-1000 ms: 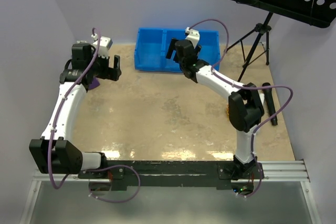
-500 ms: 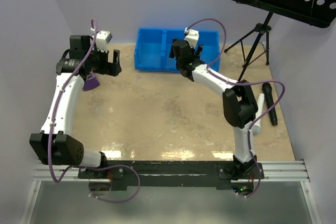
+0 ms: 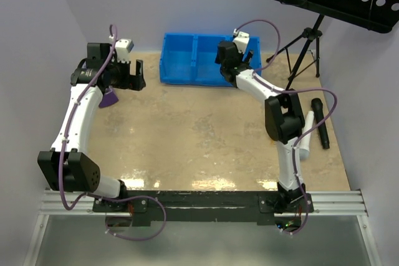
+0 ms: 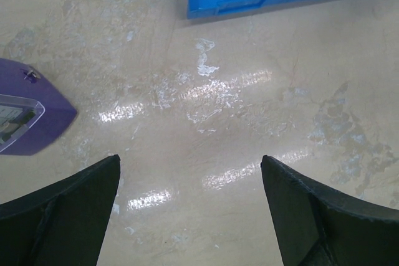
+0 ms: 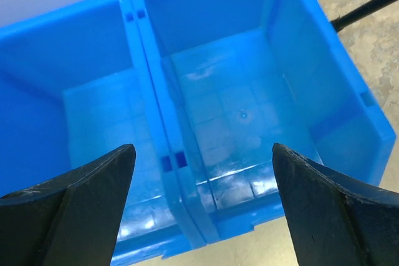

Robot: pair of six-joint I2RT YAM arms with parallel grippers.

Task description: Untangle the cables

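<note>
Holds the left hand [image 4: 190, 172] open, well above the table [image 4: 224, 116], with a purple object [image 4: 34, 119] just beside it. Spreads the right hand [image 5: 202, 154] wide above the blue bin's [image 5: 149, 79] middle wall. Has a black microphone [image 3: 319, 123] near the table's right edge. Cannot tell where the cables lie.

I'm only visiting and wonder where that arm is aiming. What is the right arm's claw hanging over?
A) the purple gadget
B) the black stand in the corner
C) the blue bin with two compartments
C: the right wrist camera looks at a slant into the blue bin, whose two compartments are framed between the spread fingers of the right gripper.
</note>
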